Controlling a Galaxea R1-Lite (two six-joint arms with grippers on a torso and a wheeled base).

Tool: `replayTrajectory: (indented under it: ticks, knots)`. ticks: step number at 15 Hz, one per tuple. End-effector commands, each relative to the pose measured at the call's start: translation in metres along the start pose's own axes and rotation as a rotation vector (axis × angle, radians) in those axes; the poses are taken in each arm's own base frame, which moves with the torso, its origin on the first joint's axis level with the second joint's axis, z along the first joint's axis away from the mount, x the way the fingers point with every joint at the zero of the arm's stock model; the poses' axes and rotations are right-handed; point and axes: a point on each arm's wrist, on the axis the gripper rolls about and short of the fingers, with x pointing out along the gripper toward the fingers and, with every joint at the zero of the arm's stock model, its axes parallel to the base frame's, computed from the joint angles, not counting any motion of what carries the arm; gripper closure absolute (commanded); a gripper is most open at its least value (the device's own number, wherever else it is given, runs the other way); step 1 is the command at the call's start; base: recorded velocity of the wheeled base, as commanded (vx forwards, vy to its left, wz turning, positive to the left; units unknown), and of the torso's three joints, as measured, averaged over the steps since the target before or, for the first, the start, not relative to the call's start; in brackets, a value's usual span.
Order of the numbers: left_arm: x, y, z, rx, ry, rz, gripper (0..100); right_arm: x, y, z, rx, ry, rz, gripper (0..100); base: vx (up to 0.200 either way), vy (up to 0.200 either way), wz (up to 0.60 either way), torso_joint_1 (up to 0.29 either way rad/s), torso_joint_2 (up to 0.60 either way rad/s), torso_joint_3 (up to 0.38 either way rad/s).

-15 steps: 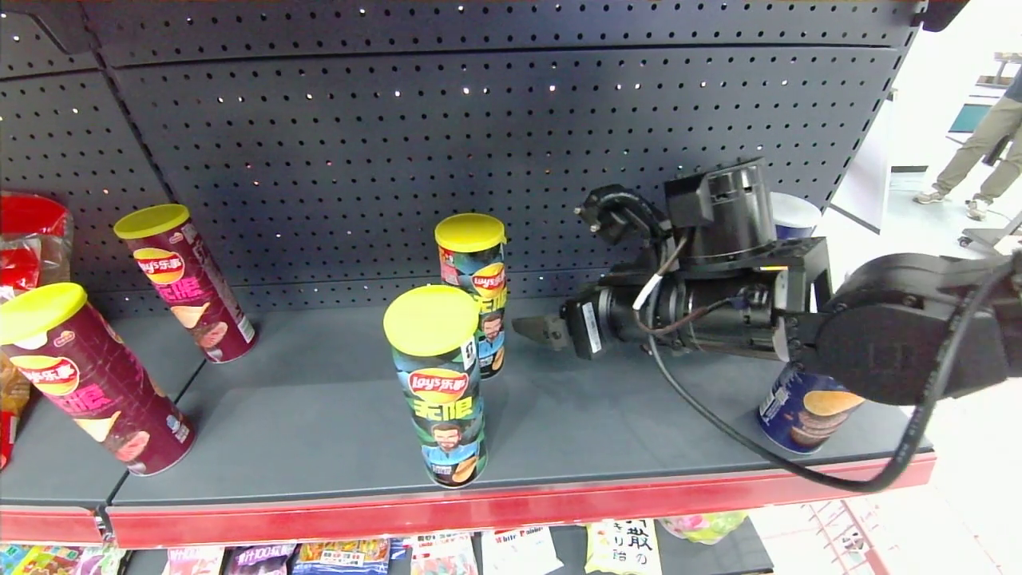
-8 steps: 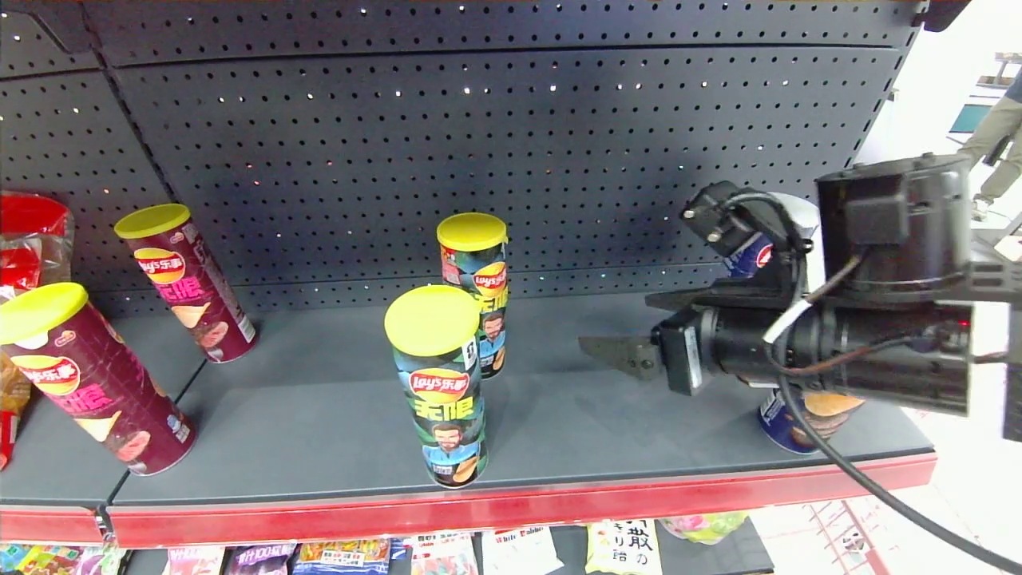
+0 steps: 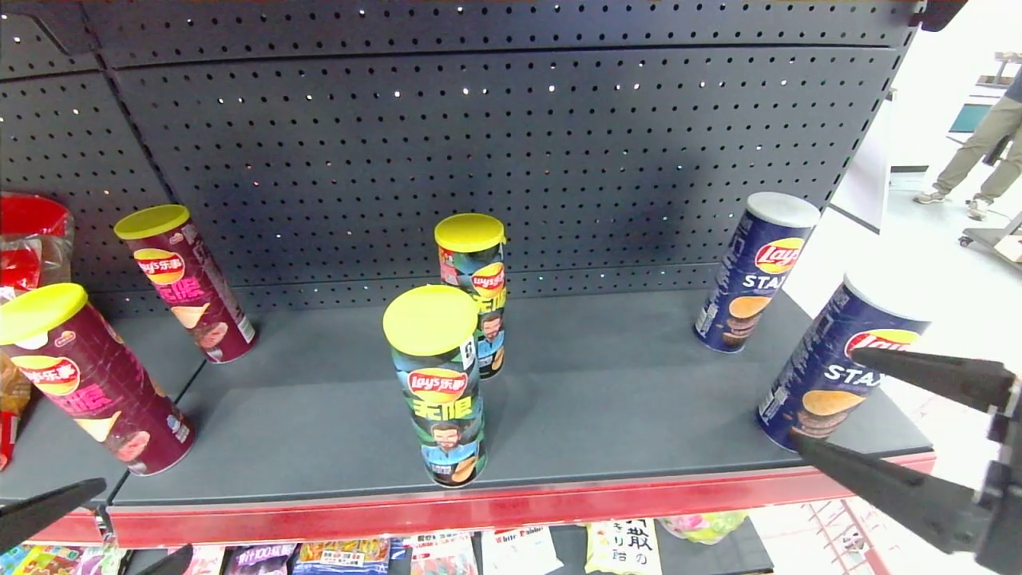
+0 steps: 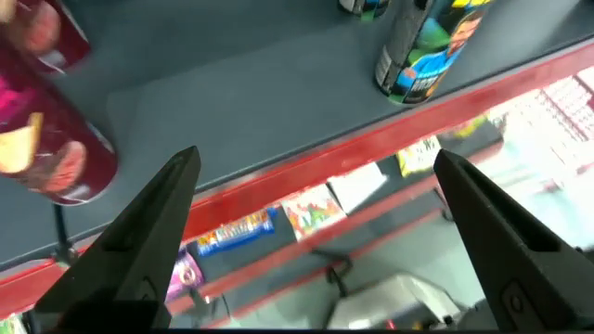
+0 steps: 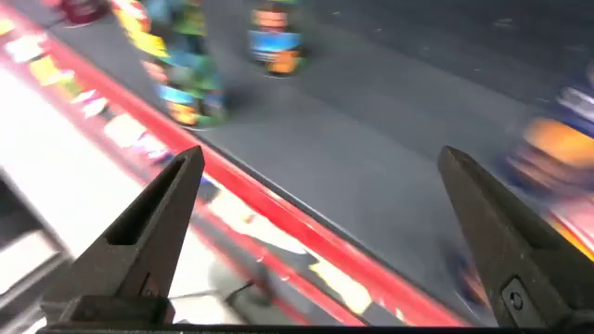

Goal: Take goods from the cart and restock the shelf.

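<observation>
Judged step: between placements. The blue cans (image 3: 754,271) stand at the shelf's (image 3: 607,399) right end. The left gripper (image 4: 316,158) and right gripper (image 5: 320,160) sit before the shelf's front edge, fingers spread wide and empty. The next move calls for collecting another item.

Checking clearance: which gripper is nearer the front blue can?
Right. The right gripper sits just in front of the front blue can; the left gripper is far off by the shelf's left end.
</observation>
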Motion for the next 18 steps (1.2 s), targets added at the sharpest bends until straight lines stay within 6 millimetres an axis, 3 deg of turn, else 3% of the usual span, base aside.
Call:
replayTrajectory:
  ticks: [1, 5, 8, 15, 18]
  knots:
    - [0.036, 0.007, 0.010, -0.040, 0.159, -0.078, 0, -0.070, -0.013, -0.050, 0.034, -0.081, -0.338, 0, 0.000, 0.000, 0.00, 0.000, 0.00, 0.000]
    - [0.072, 0.008, 0.017, -0.053, 0.297, -0.145, 0, -0.109, -0.002, -0.090, 0.064, -0.017, -0.482, 0, 0.000, 0.000, 0.00, 0.000, 0.00, 0.000]
    - [0.100, 0.006, 0.022, -0.040, 0.380, -0.181, 0, -0.117, 0.004, -0.115, 0.073, -0.019, -0.509, 0, 0.000, 0.000, 0.00, 0.000, 0.00, 0.000]
    - [0.158, 0.004, 0.026, 0.006, 0.442, -0.135, 0, -0.115, 0.006, -0.126, 0.079, -0.005, -0.535, 0, 0.000, 0.000, 0.00, 0.000, 0.00, 0.000]
    - [0.172, -0.002, 0.021, 0.029, 0.456, -0.127, 0, -0.115, 0.007, -0.129, 0.079, -0.009, -0.538, 0, 0.000, 0.000, 0.00, 0.000, 0.00, 0.000]
